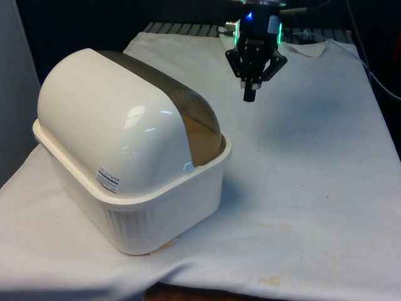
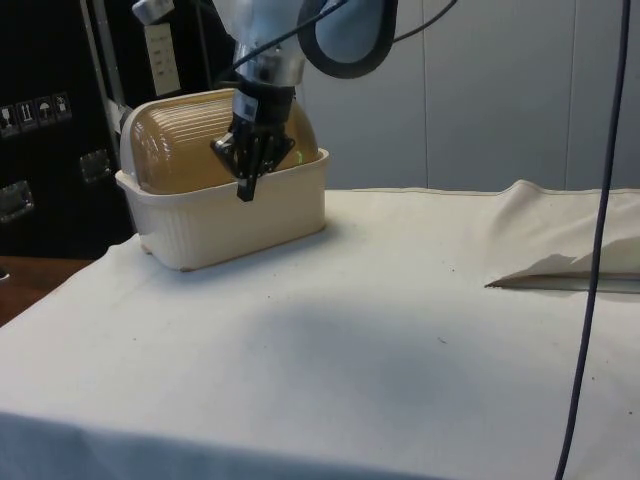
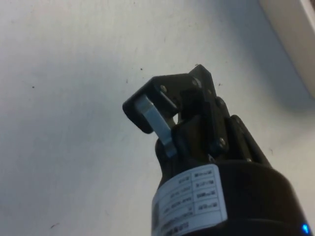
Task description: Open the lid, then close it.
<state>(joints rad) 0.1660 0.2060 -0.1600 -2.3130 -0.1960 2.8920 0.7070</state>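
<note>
White cloth [image 1: 313, 188] covers the whole table, creased at its far edge. Bread box [image 1: 135, 169], cream with a ribbed base, stands on the cloth toward the front view's left; its brown see-through lid [image 1: 188, 119] is rolled down over the opening, shut. Gripper [image 1: 250, 95], black, hangs above the cloth beside the bread box, on the lid's side, apart from it, fingers pressed together and pinching nothing. Small dark specks dot the cloth near the bread box.

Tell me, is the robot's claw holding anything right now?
No, nothing. The end effector hangs shut above the white cloth, apart from the bread box.
</note>
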